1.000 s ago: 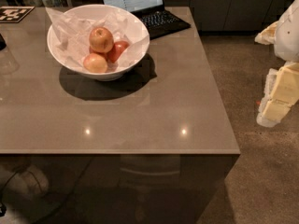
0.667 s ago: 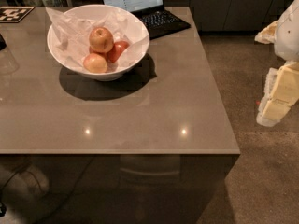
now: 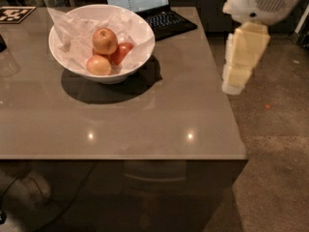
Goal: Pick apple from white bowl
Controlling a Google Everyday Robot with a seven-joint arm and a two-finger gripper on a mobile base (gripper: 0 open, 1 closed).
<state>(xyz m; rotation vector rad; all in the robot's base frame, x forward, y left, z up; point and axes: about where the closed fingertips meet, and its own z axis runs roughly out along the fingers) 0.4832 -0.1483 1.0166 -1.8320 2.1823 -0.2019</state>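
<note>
The white bowl (image 3: 137,64), lined with crinkled white paper, stands on the back left of the brown table (image 3: 145,115). Three apples lie in it. The apple (image 3: 105,40), golden-yellow with a red blush, sits on top. A deeper red apple (image 3: 122,52) lies to its right and a paler yellow-orange one (image 3: 98,65) in front. My gripper (image 3: 240,64) hangs as a cream-coloured block from the white arm just beyond the table's right edge, well to the right of the bowl and apart from it.
An open laptop (image 3: 159,13) stands behind the bowl at the table's back edge. A black-and-white marker tag (image 3: 12,13) lies at the back left corner. Brown carpet floor (image 3: 275,149) lies to the right of the table.
The arm with the gripper has moved left and up, from far right of the table to just beside its right edge. The bowl and apples have not moved.
</note>
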